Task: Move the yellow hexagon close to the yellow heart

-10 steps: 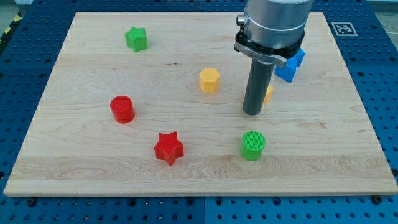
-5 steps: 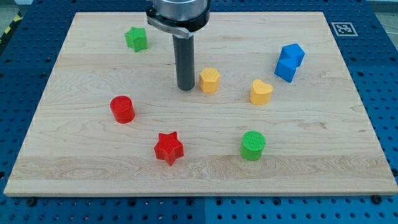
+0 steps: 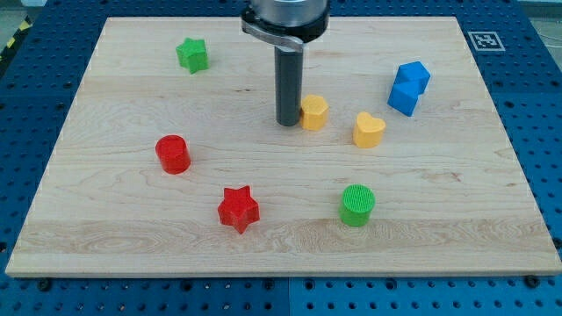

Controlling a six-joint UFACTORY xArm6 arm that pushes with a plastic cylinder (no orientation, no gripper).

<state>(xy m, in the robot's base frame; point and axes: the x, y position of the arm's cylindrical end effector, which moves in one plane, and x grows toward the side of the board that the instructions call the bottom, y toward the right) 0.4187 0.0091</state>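
Pincer: none fitted on this arm, so apart or together cannot be told; it is ending in a dark rod whose tip (image 3: 288, 123) is resting on the board (image 3: 105, 228) a little above centre. My tip, as the rig names it, is sitting against the left side of the yellow hexagon (image 3: 313, 112), touching it or very nearly so; the exact contact is too fine to make out.

Yellow hexagon is lying just right of the rod, slightly toward the top edge from the board's centre. Yellow heart (image 3: 369, 130) is lying near it, to the right and a shade lower, with a clear strip of wood showing between the two.

Other blocks:
- Blue block (image 3: 409, 88), shape unclear, is sitting toward the right edge, above and right of the heart.
- Green star (image 3: 192, 54) is sitting near the top left corner.
- Red cylinder (image 3: 173, 154) is standing toward the left edge, about mid-height.
- Red star (image 3: 238, 209) is lying toward the bottom edge, left of centre.
- Green cylinder (image 3: 357, 204) is standing toward the bottom edge, right of centre, below the heart.
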